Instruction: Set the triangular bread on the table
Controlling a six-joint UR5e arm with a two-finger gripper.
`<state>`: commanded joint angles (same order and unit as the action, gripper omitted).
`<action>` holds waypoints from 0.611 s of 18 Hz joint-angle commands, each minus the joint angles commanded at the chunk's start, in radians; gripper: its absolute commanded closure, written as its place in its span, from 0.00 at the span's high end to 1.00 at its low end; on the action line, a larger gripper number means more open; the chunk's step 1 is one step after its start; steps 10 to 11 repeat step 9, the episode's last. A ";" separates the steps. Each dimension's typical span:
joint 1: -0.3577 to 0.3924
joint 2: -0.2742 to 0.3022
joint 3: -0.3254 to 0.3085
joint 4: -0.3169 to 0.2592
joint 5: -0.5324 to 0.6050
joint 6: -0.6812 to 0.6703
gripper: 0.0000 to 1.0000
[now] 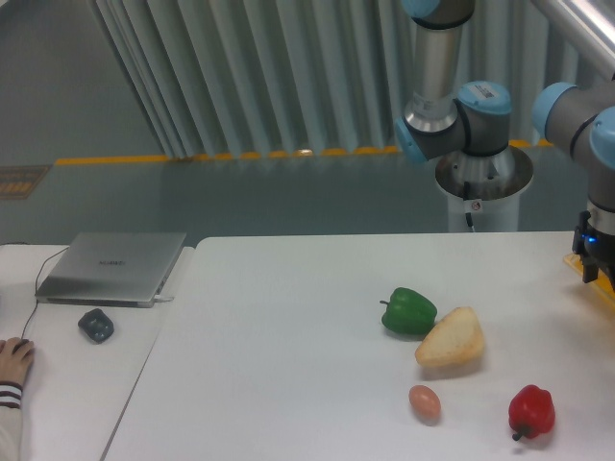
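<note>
triangular bread (451, 339): lies flat on the white worktop (288, 327), right of centre, resting on its broad side with nothing holding it; its upper left end sits just beside, perhaps touching, the green pepper (408, 310).
gripper (588, 257): at the far right edge of the view, high over the worktop's back right corner and well apart from the bread; only a dark part of it shows, so i cannot tell whether the fingers are spread or closed, and nothing is visibly held.
task state: judged from how the bread lies, unsupported and on the surface, the placing looks done.
neighbours: a small egg (425, 402) sits near, just in front of the bread; a red pepper (532, 411) stands further right, apart from it.
risk: the rounded wedge rests on a wide face, so it seems unlikely to roll.
side desk: a closed laptop (113, 266), a dark mouse (95, 325) and a person's hand (15, 362) at the left edge.
</note>
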<state>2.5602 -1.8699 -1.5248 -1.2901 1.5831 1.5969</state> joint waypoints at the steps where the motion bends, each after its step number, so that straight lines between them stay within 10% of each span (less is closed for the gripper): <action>1: -0.003 -0.002 0.000 0.002 -0.002 0.000 1.00; 11: -0.005 0.000 0.000 0.006 -0.009 0.017 1.00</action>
